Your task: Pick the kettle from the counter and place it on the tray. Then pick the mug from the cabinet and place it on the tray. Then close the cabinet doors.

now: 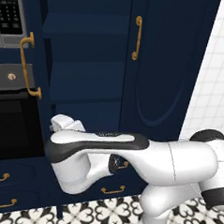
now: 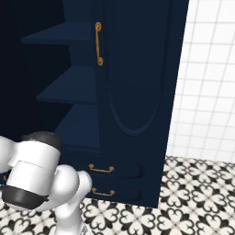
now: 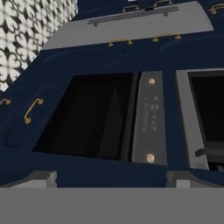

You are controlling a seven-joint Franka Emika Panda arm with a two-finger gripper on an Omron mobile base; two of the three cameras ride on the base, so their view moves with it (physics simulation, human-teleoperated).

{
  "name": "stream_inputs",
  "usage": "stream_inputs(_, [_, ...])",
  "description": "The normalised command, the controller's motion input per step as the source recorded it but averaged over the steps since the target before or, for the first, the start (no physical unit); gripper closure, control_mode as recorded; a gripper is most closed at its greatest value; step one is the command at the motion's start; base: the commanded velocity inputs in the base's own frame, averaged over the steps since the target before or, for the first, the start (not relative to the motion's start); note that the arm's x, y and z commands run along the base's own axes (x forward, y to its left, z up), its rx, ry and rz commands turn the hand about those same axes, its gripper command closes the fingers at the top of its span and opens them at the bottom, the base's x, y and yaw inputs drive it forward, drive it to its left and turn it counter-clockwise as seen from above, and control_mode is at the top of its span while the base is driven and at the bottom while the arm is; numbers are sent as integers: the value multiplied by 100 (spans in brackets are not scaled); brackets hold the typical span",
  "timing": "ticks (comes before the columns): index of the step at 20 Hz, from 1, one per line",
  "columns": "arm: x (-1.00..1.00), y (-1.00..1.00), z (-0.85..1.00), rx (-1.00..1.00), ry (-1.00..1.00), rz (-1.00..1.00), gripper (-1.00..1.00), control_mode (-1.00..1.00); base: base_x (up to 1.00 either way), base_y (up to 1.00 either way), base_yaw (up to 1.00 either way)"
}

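Matt navy cabinet [image 1: 89, 61], brass handles [image 1: 136, 38]

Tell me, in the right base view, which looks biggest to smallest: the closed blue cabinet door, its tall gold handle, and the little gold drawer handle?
1. The closed cabinet door, by far the biggest.
2. Its tall handle.
3. The upper drawer handle, about half as long.

the tall navy blue cabinet [image 1: 87, 79] is showing three inner shelves in the left base view. two tall navy blue doors are standing on it: the left door [image 1: 30, 57] swung open, the right door [image 1: 168, 61] shut beside the shelves. each door is carrying one curved brass handle, two in all. below the shelves, two lower drawers are showing in the right base view, each wearing one brass pull [image 2: 101, 169].
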Motion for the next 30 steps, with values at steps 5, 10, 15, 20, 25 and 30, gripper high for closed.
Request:
stream_inputs(5, [-48,48,24,0,0,-17,-100,-100,0,0,0])
stream_inputs(10, [-9,74,13,-3,0,-13,-100,-100,0,0,0])
stream_inputs(15, [6,69,1,-7,-1,-20,-100,-100,0,0,0])
stream_inputs(20, [6,60,1,-3,-9,-28,-100,-100,0,0,0])
stream_inputs(25, [1,52,10,-1,-8,-43,-100,-100,0,0,0])
stream_inputs(30, [0,45,9,0,-6,-43,-100,-100,0,0,0])
